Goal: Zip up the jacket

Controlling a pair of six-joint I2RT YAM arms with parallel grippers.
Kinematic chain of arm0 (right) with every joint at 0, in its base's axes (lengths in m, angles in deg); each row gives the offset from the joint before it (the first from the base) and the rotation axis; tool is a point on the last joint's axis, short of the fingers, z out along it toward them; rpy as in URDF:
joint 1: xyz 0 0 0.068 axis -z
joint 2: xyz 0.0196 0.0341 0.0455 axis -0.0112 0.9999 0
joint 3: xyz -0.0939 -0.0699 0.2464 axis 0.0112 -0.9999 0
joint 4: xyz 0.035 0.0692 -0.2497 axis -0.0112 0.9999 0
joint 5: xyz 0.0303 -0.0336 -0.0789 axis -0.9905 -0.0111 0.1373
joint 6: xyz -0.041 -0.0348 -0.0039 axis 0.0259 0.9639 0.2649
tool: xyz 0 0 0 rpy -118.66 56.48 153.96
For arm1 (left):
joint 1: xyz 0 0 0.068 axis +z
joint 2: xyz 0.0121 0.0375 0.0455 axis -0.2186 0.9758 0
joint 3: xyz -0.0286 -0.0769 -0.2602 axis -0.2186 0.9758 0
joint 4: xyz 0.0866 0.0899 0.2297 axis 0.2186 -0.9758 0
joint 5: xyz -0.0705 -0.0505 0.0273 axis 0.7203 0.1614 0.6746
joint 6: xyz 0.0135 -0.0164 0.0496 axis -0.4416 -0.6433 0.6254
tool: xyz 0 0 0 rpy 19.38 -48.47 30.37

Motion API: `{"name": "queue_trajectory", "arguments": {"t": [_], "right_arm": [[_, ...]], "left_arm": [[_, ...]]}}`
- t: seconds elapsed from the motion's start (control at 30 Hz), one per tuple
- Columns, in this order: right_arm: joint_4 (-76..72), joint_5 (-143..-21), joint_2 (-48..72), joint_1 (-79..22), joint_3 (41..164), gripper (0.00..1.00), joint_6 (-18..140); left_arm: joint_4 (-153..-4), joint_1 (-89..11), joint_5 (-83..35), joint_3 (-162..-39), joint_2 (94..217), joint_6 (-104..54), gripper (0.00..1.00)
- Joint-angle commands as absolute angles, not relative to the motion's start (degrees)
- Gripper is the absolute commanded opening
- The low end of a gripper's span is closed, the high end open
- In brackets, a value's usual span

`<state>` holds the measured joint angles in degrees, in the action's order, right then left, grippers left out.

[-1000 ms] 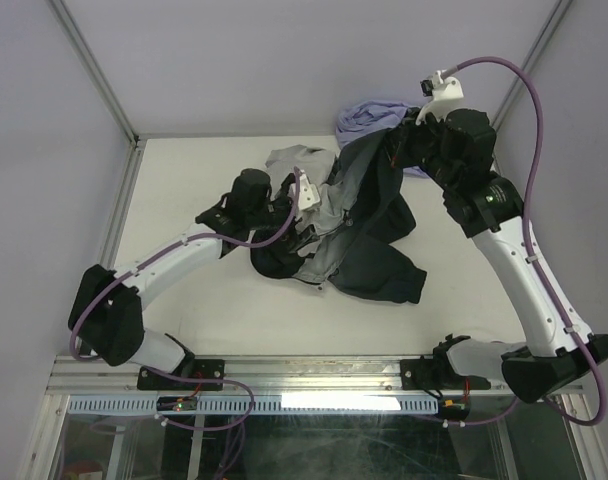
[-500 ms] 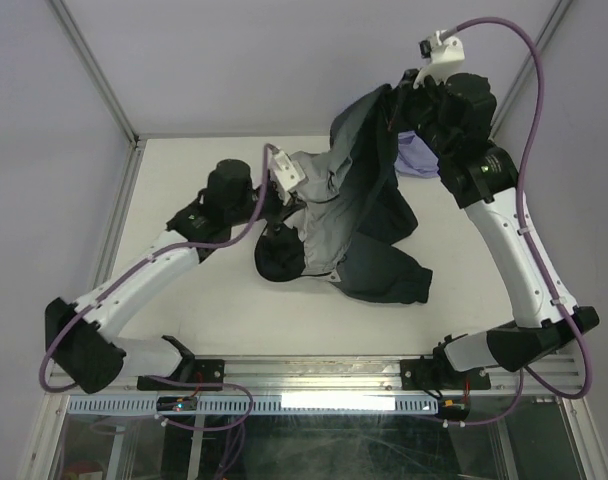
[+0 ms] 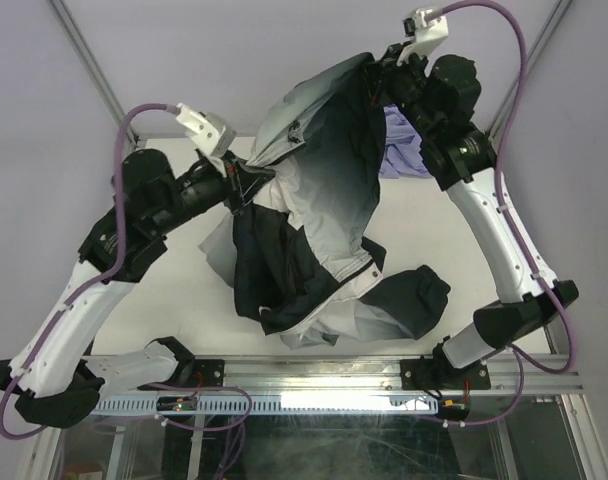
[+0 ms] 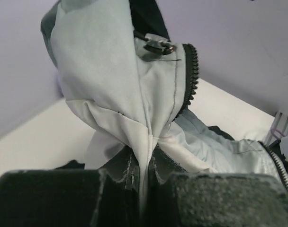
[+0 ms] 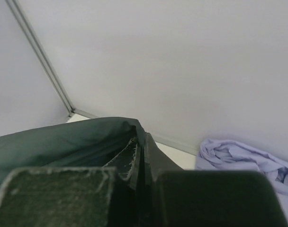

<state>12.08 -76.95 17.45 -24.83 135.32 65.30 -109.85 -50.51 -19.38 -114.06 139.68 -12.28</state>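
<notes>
Jacket (image 3: 324, 190) cloth is stretched between both claws and held up above the counter (image 3: 174, 290). Its light grey upper part is spread toward the back wall. The black lower part and one dark sleeve (image 3: 414, 295) hang down and rest on the counter toward its near edge. The front is seen hanging open, with light grey lining exposed.

The left claw (image 3: 246, 185) is pressed together on a fold of light grey fabric at the jacket's left edge. In the left wrist view this fold is pinched between the two dark pads (image 4: 63, 194) and rises straight up from them. A row of zipper teeth (image 4: 191, 71) runs just to the right of the pinched fold, and a small metal fitting (image 4: 156, 46) is seen at its top end.

The right claw (image 3: 381, 68) is held high near the back wall and is pressed together on the jacket's far upper corner. In the right wrist view a thin dark edge of cloth is clamped between the pads, and the rest of the dark cloth falls away to the left.

A lavender garment (image 3: 406, 145) lies crumpled on the counter in the far right corner, below the right claw and apart from it. It is partly hidden by the jacket in the overhead view.
</notes>
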Motion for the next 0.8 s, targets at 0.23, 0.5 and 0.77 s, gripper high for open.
{"name": "queue_trajectory", "arguments": {"t": [0.23, 0.5, 0.77], "right_arm": [[27.72, -74.29, 31.82, -22.84, 145.11, 0.46, 64.50], [29.54, -80.70, 17.45, -23.74, 119.54, 0.78, 54.32], [18.53, -89.66, 5.27, -33.11, 94.33, 0.91, 36.26]], "left_arm": [[-105.48, -38.88, -27.36, -111.29, 158.23, -33.40, 0.00], [-98.88, -31.01, -26.08, -113.61, 170.10, -38.58, 0.00], [-94.48, -30.22, -26.14, -111.16, 172.84, -43.57, 0.00]]}}
